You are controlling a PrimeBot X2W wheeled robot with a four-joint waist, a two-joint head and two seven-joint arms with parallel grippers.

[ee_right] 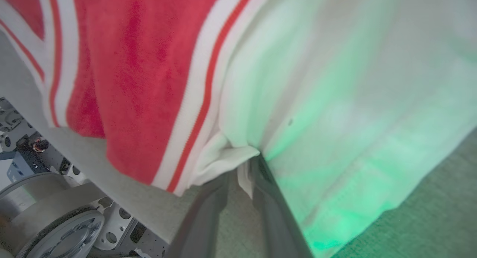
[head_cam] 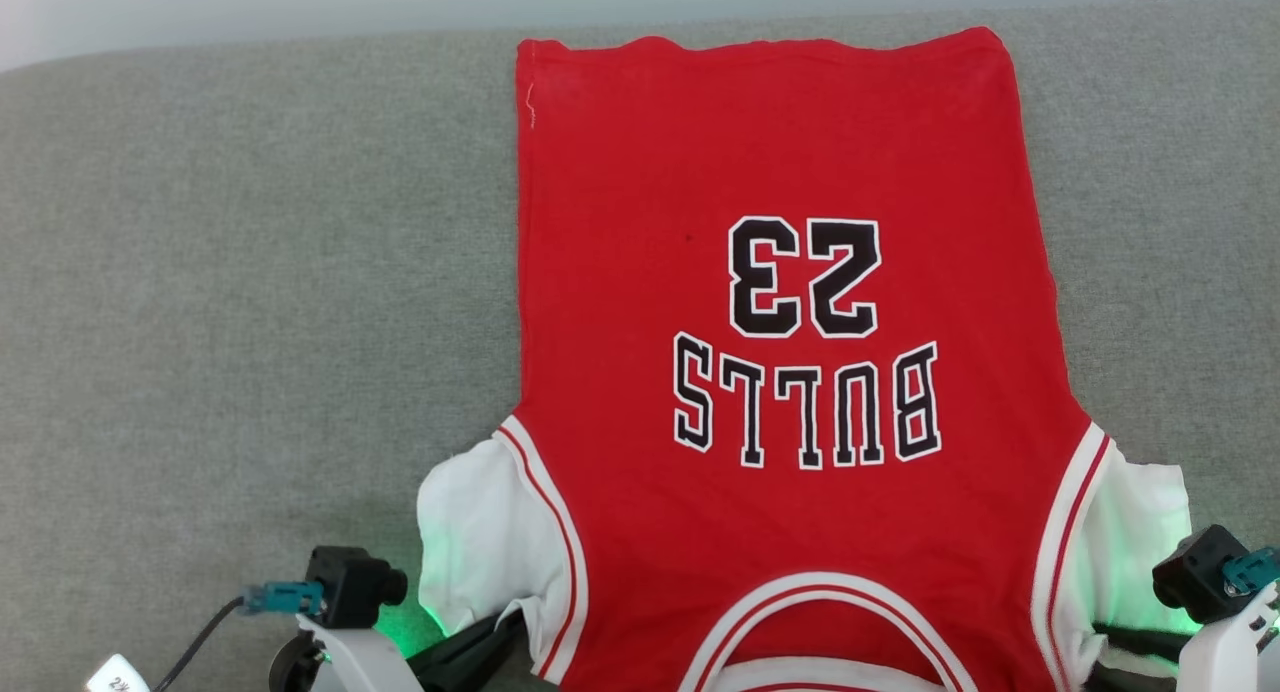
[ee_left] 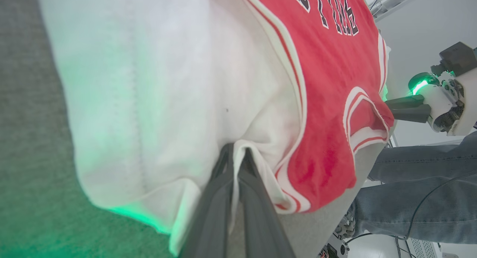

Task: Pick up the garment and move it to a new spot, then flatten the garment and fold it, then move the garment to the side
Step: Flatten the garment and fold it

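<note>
Left gripper (ee_left: pixel 234 150) pinches white sleeve hem. Garment (head_cam: pixel 780 172) flat on grey desk (head_cam: pixel 250 272), collar nearest robot. Right gripper (ee_right: pixel 248 164) narrowly parted around other sleeve hem. Flattening looks done; fold and side move yet to come.

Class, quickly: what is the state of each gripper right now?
Left gripper: closed on the garment at its white sleeve.
Right gripper: jaws slightly parted around the other sleeve's edge; whether it grips cannot be told.

The left end effector (ee_left: pixel 235 150) is pinched shut, the right end effector (ee_right: pixel 245 166) slightly parted.
</note>
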